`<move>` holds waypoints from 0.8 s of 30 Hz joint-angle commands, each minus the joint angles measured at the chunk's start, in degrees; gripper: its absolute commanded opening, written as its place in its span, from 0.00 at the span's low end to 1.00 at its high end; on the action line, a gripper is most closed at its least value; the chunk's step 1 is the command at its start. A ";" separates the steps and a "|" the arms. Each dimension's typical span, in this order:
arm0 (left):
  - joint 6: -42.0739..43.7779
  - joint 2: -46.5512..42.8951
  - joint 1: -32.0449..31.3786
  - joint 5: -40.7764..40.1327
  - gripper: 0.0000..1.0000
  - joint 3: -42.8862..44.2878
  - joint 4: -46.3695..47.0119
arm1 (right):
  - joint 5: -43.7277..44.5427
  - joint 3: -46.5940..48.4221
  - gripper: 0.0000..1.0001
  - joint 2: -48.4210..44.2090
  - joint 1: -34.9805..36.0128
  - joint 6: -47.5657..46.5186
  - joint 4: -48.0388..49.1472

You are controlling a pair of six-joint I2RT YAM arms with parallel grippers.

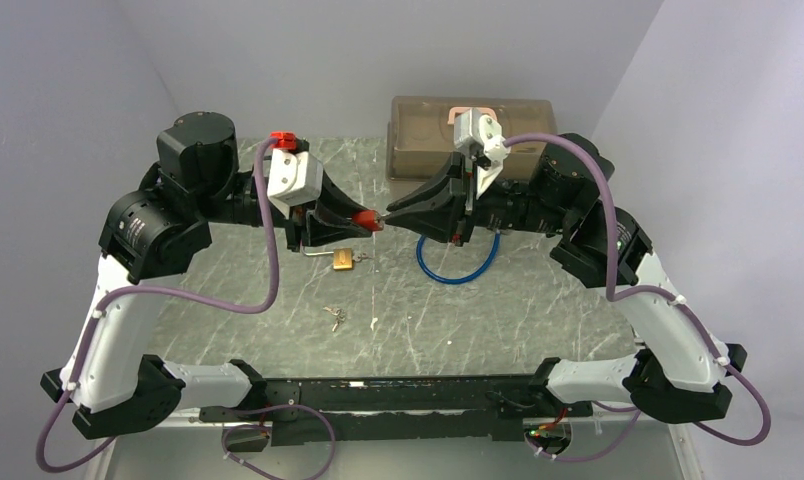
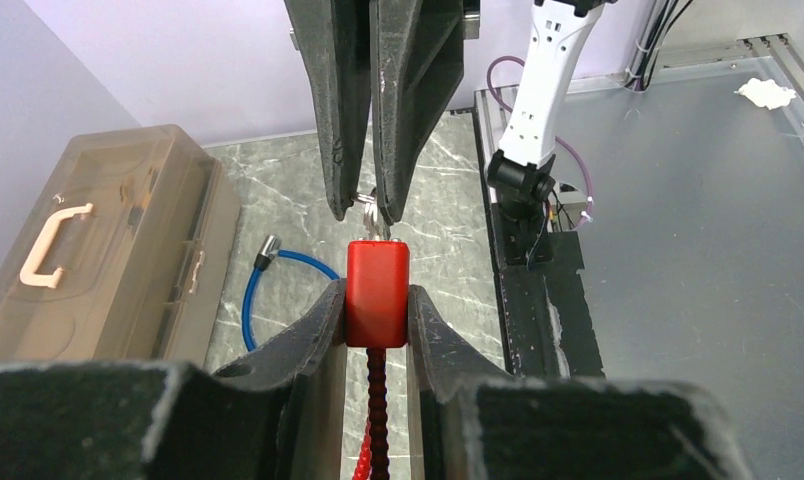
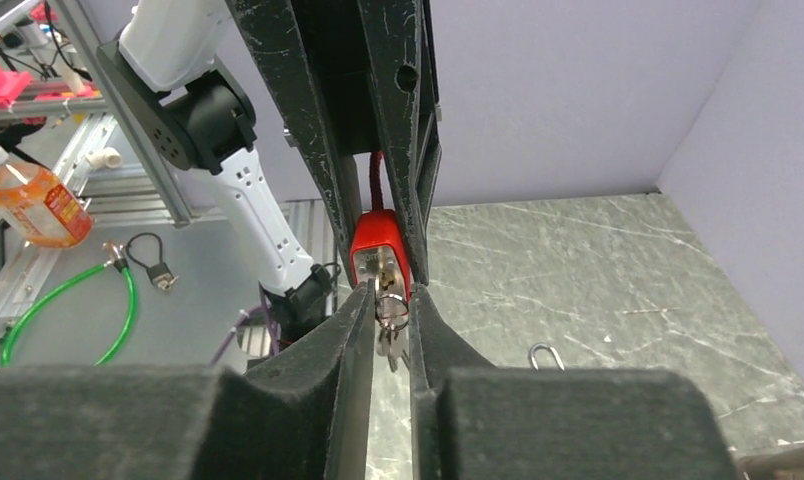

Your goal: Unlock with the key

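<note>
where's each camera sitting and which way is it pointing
Top external: above and behind, looking down at the table; left arm, right arm show.
Left wrist: on left arm, looking along left pincer gripping the red lock.
Right wrist: on right arm, looking along right pincer holding the key.
Shared: all show the red lock.
</note>
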 commanded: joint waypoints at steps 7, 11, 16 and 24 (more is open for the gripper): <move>0.44 -0.70 -0.29 0.35 0.00 1.82 2.05 | 0.25 2.99 0.00 0.95 -0.25 -0.40 -1.86; 1.79 0.26 -0.24 -1.32 0.00 3.88 1.53 | 1.05 2.74 0.00 2.24 -0.25 -0.08 -3.72; 2.87 2.52 -0.49 -1.19 0.00 8.16 -0.90 | -0.44 -0.22 0.00 2.11 -0.23 1.58 -1.27; 21.49 -0.42 -11.62 -18.57 0.00 4.11 -2.19 | 4.35 -1.56 0.00 4.52 -0.23 12.40 1.64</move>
